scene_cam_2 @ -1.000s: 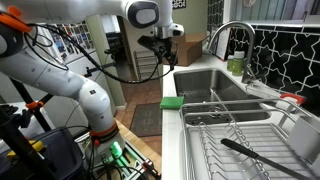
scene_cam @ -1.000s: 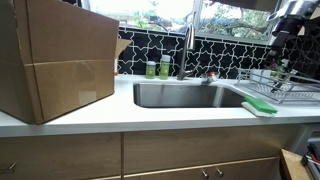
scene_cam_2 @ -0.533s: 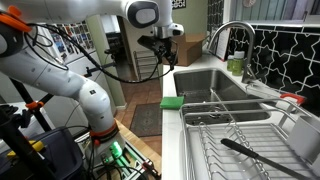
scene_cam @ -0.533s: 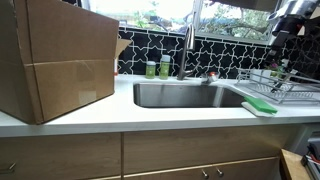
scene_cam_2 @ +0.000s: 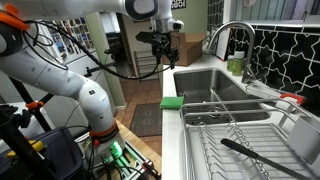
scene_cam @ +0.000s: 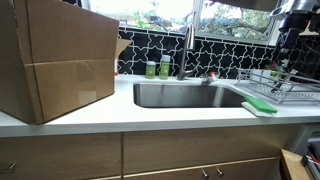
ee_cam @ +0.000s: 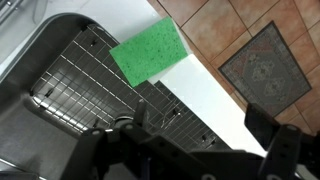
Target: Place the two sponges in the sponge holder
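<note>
One bright green sponge lies flat on the white counter at the sink's corner, its edge over the basin. It shows in both exterior views. I see no second sponge and cannot make out a sponge holder. My gripper hangs well above the sponge, open and empty, its dark fingers wide apart. It also shows in both exterior views.
The steel sink with its faucet lies beside the sponge. A wire dish rack holds a dark utensil. Two small green bottles stand behind the sink. A large cardboard box fills the far counter end.
My gripper has risen a little above the sponge. The sponge has not moved.
</note>
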